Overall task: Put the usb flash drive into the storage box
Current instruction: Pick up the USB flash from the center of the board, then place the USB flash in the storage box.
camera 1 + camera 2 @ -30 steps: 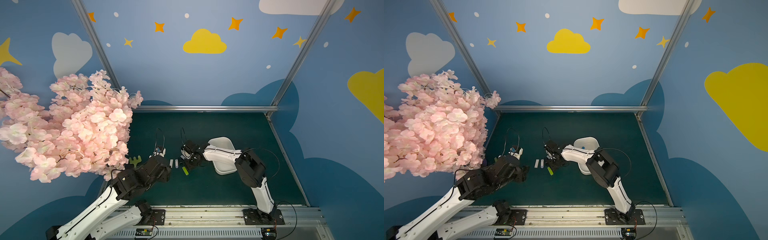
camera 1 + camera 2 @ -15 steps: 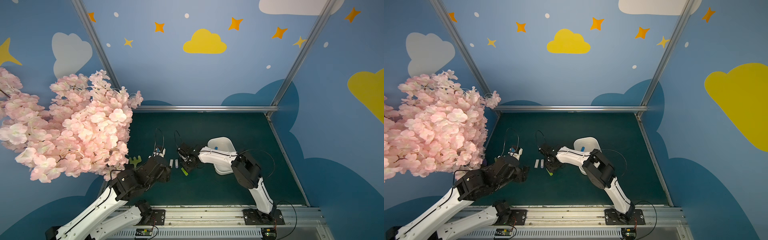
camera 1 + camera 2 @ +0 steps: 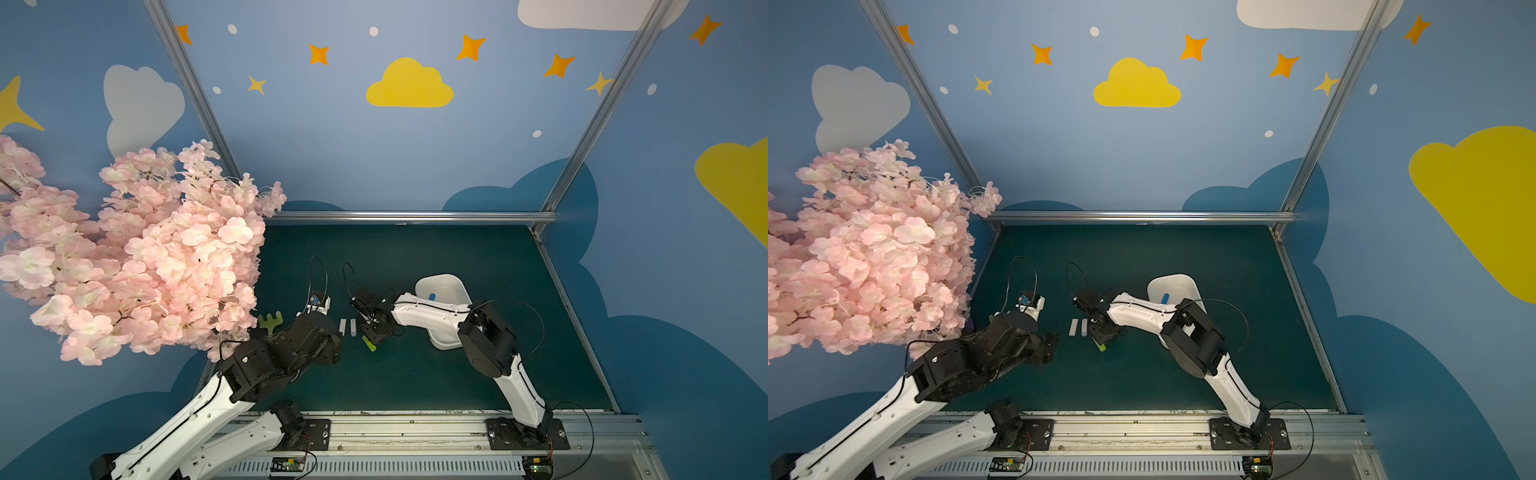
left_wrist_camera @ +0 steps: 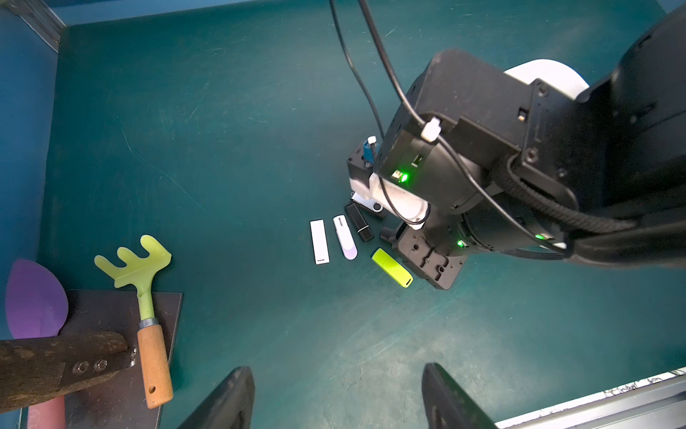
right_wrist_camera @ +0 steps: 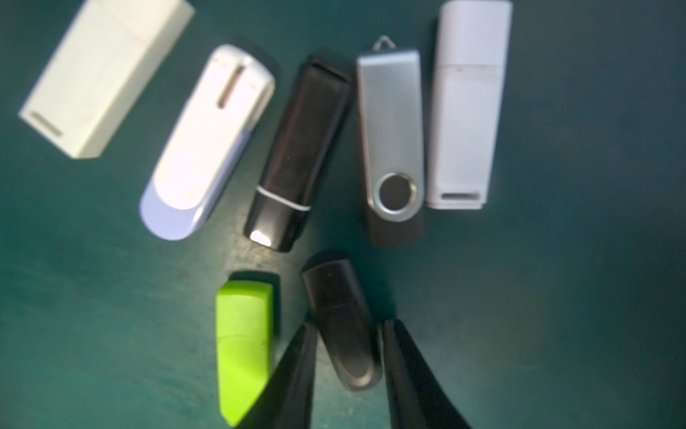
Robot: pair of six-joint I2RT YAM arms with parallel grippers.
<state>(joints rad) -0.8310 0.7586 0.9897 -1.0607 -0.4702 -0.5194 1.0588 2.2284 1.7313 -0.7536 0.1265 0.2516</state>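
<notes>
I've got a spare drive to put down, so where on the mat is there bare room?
Free: the mat between the drives and the back rail; the wide strip from the green drive to the front rail. Crowded: the drives under the right arm, the box by it, and the rake corner.

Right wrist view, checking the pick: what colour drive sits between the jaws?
Black rounded flash drive; clearest in the right wrist view.

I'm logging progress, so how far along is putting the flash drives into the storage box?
Done: a small blue item lies in the storage box. In hand: the right gripper straddles a dark drive on the mat; a firm grip isn't clear. Remaining: lifting it into the box; six other drives, the green one included, lie outside.
</notes>
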